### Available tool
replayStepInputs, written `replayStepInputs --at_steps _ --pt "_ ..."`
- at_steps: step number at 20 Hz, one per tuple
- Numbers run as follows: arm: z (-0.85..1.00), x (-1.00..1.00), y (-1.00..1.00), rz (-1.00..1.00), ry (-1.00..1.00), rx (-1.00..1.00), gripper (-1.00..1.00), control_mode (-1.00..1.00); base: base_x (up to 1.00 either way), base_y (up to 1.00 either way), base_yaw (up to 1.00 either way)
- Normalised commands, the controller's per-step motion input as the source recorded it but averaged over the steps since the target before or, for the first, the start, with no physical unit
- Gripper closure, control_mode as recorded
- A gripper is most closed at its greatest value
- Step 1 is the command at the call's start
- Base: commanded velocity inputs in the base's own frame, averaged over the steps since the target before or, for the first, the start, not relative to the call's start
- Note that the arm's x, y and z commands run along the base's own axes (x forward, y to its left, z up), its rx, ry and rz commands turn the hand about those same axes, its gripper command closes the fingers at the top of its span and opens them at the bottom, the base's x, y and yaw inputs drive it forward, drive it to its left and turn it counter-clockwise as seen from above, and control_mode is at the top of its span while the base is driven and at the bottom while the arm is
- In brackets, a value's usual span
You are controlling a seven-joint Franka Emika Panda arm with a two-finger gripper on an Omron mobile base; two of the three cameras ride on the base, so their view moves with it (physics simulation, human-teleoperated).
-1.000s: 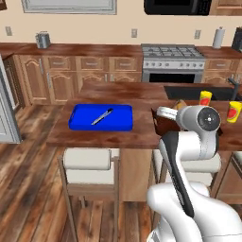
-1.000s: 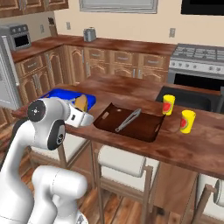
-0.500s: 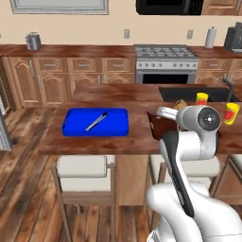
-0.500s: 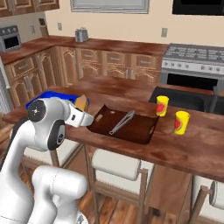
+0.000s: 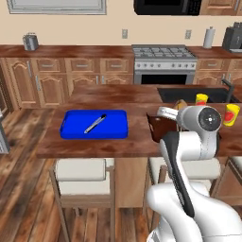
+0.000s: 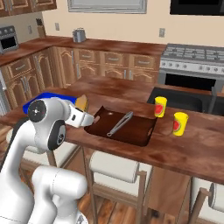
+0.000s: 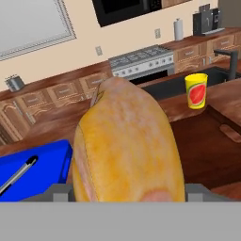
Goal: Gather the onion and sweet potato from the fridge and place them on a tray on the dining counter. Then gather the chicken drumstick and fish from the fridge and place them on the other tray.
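Left base view: the blue tray (image 5: 71, 134) is seen centre left on the dining counter (image 5: 94, 146).

Right base view: the chicken drumstick (image 6: 82, 103) is carried at centre left, beside the dark tray (image 6: 140, 133); released early, it could be caught on the rim.

Hand view: the drumstick is clamped mid-frame by the widely spread gripper (image 7: 127, 188).

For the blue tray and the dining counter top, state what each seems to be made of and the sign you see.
The blue tray looks like plastic: one flat, saturated colour, smooth, rounded corners; painted metal is possible. The dining counter top looks like polished wood: dark reddish-brown with mottled grain and a faint sheen.
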Motion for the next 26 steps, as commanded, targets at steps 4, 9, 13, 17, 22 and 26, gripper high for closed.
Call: replayStepInputs --at_steps 4,9,13,17,22,26 --pt "0.00 0.00 0.00 0.00 0.00 0.00 1.00 1.00 0.23 0.00 -0.02" --pt "0.00 0.03 0.00 0.00 0.02 0.02 1.00 -1.00 0.05 0.00 -0.01" --pt "0.00 0.38 -0.14 0.00 0.15 0.11 1.00 -1.00 0.00 0.00 0.00" --pt "0.00 0.42 -0.45 0.00 0.20 0.17 1.00 -1.00 0.00 0.00 0.00" --pt "-0.01 0.32 -0.55 -0.04 0.16 0.07 1.00 -1.00 0.00 0.00 0.00" --pt "-0.09 0.24 -0.52 -0.03 0.15 0.00 1.00 -1.00 0.00 0.00 0.00"
